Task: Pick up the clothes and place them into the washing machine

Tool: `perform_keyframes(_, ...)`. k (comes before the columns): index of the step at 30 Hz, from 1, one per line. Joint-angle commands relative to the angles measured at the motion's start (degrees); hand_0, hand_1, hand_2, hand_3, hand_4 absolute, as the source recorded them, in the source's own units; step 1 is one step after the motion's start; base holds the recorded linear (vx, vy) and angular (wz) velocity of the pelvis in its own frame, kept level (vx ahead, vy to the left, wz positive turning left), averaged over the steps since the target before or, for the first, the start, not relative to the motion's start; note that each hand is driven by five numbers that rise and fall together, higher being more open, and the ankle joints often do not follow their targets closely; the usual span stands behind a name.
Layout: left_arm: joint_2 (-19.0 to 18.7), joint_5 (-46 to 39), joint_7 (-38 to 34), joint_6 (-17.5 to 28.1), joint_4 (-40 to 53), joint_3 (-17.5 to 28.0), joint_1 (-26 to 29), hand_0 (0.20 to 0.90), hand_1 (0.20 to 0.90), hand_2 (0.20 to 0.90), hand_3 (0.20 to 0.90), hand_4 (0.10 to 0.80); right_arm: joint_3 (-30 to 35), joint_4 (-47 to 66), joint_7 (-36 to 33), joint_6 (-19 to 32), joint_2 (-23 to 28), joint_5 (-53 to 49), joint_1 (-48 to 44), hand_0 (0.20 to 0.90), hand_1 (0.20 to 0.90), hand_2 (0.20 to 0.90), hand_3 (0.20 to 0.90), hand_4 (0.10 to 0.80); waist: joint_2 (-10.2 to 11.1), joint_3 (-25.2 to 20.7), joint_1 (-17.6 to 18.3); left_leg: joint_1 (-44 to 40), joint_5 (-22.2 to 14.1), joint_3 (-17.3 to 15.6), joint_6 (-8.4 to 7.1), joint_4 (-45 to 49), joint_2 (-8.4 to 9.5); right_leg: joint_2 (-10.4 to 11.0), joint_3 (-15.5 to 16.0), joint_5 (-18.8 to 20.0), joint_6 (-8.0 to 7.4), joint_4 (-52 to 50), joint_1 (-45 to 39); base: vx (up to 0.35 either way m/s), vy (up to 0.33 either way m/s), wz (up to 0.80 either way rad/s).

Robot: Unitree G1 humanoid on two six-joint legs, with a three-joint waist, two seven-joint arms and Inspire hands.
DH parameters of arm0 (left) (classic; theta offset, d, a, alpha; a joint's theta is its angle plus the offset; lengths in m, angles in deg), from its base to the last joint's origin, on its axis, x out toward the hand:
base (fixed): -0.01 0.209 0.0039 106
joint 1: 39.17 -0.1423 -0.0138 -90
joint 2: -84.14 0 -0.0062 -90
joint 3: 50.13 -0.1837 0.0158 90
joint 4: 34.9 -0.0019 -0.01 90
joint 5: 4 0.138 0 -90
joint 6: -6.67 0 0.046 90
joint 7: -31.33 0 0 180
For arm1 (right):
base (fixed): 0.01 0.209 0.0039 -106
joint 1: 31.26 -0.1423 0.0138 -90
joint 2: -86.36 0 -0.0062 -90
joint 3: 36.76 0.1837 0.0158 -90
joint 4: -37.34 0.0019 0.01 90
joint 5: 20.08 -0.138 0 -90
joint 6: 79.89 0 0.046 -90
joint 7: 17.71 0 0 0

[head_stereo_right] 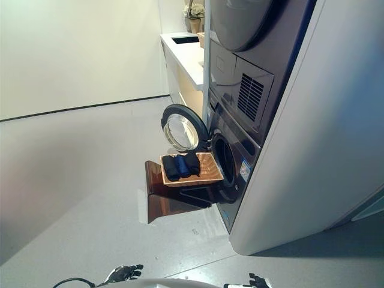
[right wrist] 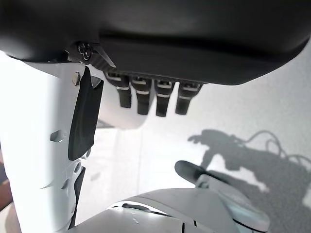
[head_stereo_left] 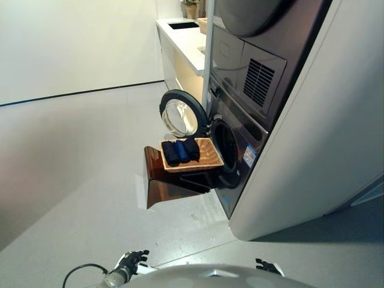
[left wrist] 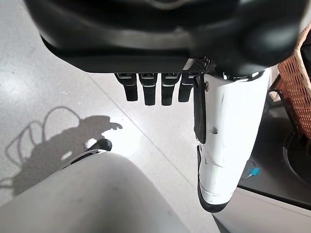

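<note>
Looking down from the head camera, we see the washing machine (head_stereo_left: 240,141) with its round door (head_stereo_left: 182,114) swung wide open toward the left, and just in front of its drum opening a wicker basket (head_stereo_left: 209,157) resting on a brown stand (head_stereo_left: 161,180). The clothes (head_stereo_left: 180,151), dark rolled pieces in black and blue, lie side by side in the basket's left half, untouched. Our left hand (head_stereo_left: 133,260) hangs low at the bottom edge, well apart from the basket; in its wrist view the fingers (left wrist: 146,90) extend straight and side by side, holding nothing. Our right hand (head_stereo_left: 266,266) also sits at the bottom edge, its fingers (right wrist: 144,100) likewise straight and empty above the grey floor (head_stereo_left: 78,156).
</note>
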State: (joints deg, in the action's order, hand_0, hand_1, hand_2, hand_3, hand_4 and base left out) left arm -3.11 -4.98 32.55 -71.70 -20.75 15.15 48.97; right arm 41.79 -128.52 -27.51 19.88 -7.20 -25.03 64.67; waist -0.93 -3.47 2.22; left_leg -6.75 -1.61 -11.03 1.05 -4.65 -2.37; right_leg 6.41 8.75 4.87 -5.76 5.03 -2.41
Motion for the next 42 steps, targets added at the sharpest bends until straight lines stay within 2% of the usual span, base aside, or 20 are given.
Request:
perform_keyframes(1,3.22,-0.65,0.10,2.15,-1.81,1.74,2.40,0.900,0.900,0.900,0.900,0.800,-0.91,-4.85,-0.16,-0.09,0.92,2.10,-4.25,0.900,0.900,0.900,0.900,0.800,1.18,-0.30,-0.48,1.46,-0.49,2.62,-3.01,-0.35,2.22,-2.23,1.21,-2.33,-0.04,-0.03,-2.51,0.000,0.000,0.00)
perform_keyframes(24,4.25,-1.24,-0.32,1.05,-2.92,2.79,2.30,0.900,0.900,0.900,0.900,0.800,0.18,-6.26,-0.23,-1.01,1.11,2.35,-4.80,0.900,0.900,0.900,0.900,0.800,0.94,-0.36,-0.87,1.57,-0.78,3.08,-2.63,-0.35,2.79,-1.77,1.44,-2.27,-0.25,-0.03,-2.36,0.001,0.001,0.00)
perform_keyframes(29,4.57,-1.05,-0.77,0.56,-3.04,3.02,2.55,0.900,0.900,0.900,0.900,0.800,-0.83,-6.92,-1.27,-1.93,1.46,5.21,-5.20,0.900,0.900,0.900,0.900,0.800,0.99,-0.04,-1.13,1.95,-0.81,3.20,-2.24,-0.35,3.17,-1.50,1.51,-2.17,-0.30,-0.03,-2.14,0.018,0.024,0.00)
perform_keyframes(32,4.70,-1.15,-1.40,0.45,-2.83,3.07,3.09,0.900,0.900,0.900,0.900,0.800,-2.78,-6.87,-2.73,-2.44,2.00,9.04,-6.06,0.900,0.900,0.900,0.900,0.800,1.21,0.45,-1.63,2.46,-0.61,3.47,-1.83,-0.35,3.45,-0.98,1.71,-2.26,-0.42,-0.62,-1.79,0.008,0.032,0.00)
perform_keyframes(36,5.02,-0.41,-3.44,0.72,-1.73,2.77,5.13,0.900,0.900,0.900,0.900,0.800,-9.15,-6.27,-4.75,-3.75,2.60,18.66,-9.09,0.900,0.900,0.900,0.900,0.800,1.69,2.28,-2.54,5.33,-1.62,3.66,-0.84,2.78,4.06,0.42,1.93,-3.03,-0.48,-4.38,0.41,-0.029,0.062,0.01)
perform_keyframes(40,4.13,-0.35,-4.03,1.19,-0.44,2.95,6.86,0.900,0.900,0.900,0.900,0.800,-8.49,-4.90,-4.61,-3.27,3.65,17.71,-11.24,0.900,0.900,0.900,0.900,0.800,1.53,3.52,-3.02,6.72,-2.80,4.56,0.60,5.04,4.70,1.72,2.51,-4.52,-0.90,-12.60,3.94,0.059,0.124,0.15)
perform_keyframes(41,3.39,-0.04,-4.21,1.17,-0.27,2.74,7.17,0.900,0.900,0.900,0.900,0.800,-7.56,-4.56,-4.75,-3.03,3.73,16.33,-11.11,0.900,0.900,0.900,0.900,0.800,1.26,4.08,-2.87,6.08,-3.29,5.40,1.26,5.44,5.14,2.60,2.57,-2.86,-1.39,-18.21,5.68,0.146,0.151,0.23)
perform_keyframes(42,3.39,-0.04,-4.21,1.17,-0.27,2.74,7.18,0.900,0.900,0.900,0.900,0.800,-7.55,-4.55,-4.75,-3.03,3.72,16.33,-11.11,0.900,0.900,0.900,0.900,0.800,1.30,4.08,-2.86,6.12,-3.31,5.40,1.30,5.49,5.20,2.68,2.55,-2.95,-1.44,-18.39,5.78,0.168,0.153,0.33)
